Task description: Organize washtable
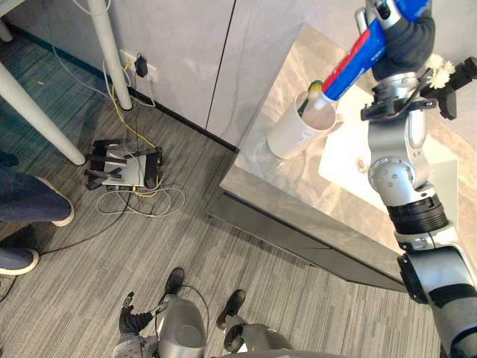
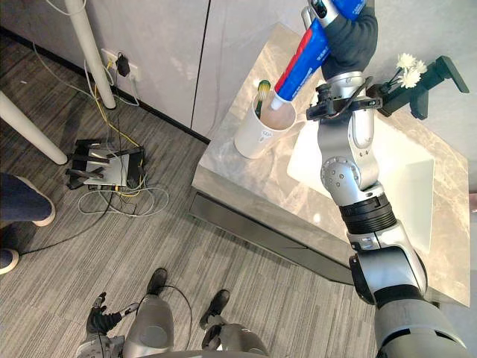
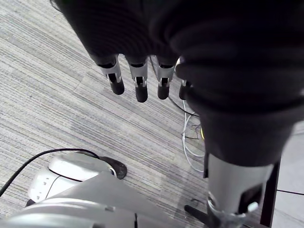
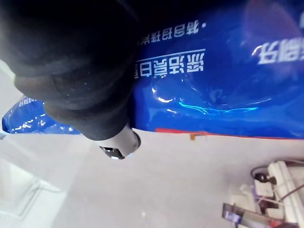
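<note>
1. Closest to the lens, in the right wrist view: toothpaste tube (image 4: 190,95), glossy blue film dented where it is held. The right hand (image 2: 350,33) is wrapped round its upper, flat end, thumb across the face.
2. The tube hangs cap-down, tilted, above the cup (image 1: 298,130). The white cap is at the cup's mouth. Can't tell whether it is below the rim or touching it.
3. A toothbrush (image 1: 313,91) already stands in the cup, head up, just beside the cap on the wall side.
4. The cup stands on the washtable (image 2: 246,186) at its wall-end corner. The sink (image 2: 402,186) is just beside the cup, on the side away from the floor edge.
5. Handling, my read:
   - The tube is light and soft-walled, and the film looks slick. Squeezing hard mid-body buckles it or pushes paste out.
   - Better grip points are the stiff shoulder near the cap or the crimped tail. The current hold near the tail looks fine for a drop-in.
   - The cup looks light and tall, so a sideways knock from the cap could tip it. Come in vertical and clear of the toothbrush.
6. White flowers (image 2: 406,67) and a black holder (image 2: 436,78) sit well beyond the cup, across the sink.
7. The left hand (image 3: 137,80) hangs over the floor, far from the cup, fingers loose and straight, holding nothing.
</note>
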Controlling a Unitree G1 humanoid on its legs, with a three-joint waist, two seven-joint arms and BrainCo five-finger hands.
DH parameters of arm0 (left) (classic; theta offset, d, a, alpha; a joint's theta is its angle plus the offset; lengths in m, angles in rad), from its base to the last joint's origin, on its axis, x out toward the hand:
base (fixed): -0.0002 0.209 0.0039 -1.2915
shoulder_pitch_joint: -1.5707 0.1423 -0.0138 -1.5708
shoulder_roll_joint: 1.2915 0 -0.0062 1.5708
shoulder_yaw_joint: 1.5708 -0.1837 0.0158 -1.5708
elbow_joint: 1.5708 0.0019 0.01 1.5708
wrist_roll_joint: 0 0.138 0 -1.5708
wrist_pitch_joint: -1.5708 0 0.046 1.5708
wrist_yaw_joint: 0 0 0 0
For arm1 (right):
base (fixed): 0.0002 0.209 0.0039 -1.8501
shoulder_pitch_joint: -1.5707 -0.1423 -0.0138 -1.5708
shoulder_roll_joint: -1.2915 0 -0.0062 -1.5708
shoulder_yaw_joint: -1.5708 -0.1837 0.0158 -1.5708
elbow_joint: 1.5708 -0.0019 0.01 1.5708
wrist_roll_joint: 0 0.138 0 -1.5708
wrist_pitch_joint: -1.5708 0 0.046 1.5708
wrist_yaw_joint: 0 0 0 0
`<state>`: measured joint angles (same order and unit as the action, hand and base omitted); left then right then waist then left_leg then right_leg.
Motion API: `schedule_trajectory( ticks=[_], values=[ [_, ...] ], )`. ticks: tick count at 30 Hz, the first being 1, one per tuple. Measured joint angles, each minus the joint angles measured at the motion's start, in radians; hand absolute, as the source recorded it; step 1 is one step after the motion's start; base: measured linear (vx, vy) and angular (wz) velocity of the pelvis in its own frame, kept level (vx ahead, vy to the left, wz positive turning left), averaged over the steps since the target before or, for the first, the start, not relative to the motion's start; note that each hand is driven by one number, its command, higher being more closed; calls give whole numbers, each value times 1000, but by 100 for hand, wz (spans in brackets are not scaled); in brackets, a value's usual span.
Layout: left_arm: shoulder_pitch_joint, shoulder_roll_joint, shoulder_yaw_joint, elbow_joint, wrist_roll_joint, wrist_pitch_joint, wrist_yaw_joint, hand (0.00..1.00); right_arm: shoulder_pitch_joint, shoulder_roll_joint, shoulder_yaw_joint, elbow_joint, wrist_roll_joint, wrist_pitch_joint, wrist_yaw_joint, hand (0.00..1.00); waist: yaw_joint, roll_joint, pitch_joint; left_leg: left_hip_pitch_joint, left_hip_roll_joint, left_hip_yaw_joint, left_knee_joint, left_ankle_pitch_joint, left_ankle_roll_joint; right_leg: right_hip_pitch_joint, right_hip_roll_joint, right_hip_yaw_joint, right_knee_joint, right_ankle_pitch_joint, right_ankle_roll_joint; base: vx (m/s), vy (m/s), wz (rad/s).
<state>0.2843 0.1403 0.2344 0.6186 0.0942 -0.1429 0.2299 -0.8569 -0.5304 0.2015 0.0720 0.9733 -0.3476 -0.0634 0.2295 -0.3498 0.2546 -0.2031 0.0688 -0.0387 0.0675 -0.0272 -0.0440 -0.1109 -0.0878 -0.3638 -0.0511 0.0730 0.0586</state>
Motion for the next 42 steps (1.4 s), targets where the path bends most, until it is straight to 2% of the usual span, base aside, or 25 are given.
schedule_trajectory(
  ticks=[17,27,28,42],
  values=[
    [0,0,-9,0,-4,-1,-12,0,117,1,0,-1,-14,1,-2,100,0,2,2,-32,1,-19,18,0,0,-20,0,-14,12,0,0,-2,3,3],
    [0,3,-24,0,-4,-1,-12,0,119,2,0,-1,-24,1,0,100,1,2,4,-29,2,-14,19,0,0,-20,0,-8,15,0,0,-1,2,-1],
    [0,3,-24,-1,-4,-1,-12,0,119,2,0,-1,-24,1,0,0,1,2,7,-28,2,-13,19,0,-1,-20,0,-4,16,0,0,-7,9,-6],
    [0,5,-25,-2,-4,-15,-12,0,141,6,-26,-16,-33,2,-1,0,0,0,22,-26,7,0,18,-1,-2,-25,1,14,16,0,0,-2,4,-3]
  ],
)
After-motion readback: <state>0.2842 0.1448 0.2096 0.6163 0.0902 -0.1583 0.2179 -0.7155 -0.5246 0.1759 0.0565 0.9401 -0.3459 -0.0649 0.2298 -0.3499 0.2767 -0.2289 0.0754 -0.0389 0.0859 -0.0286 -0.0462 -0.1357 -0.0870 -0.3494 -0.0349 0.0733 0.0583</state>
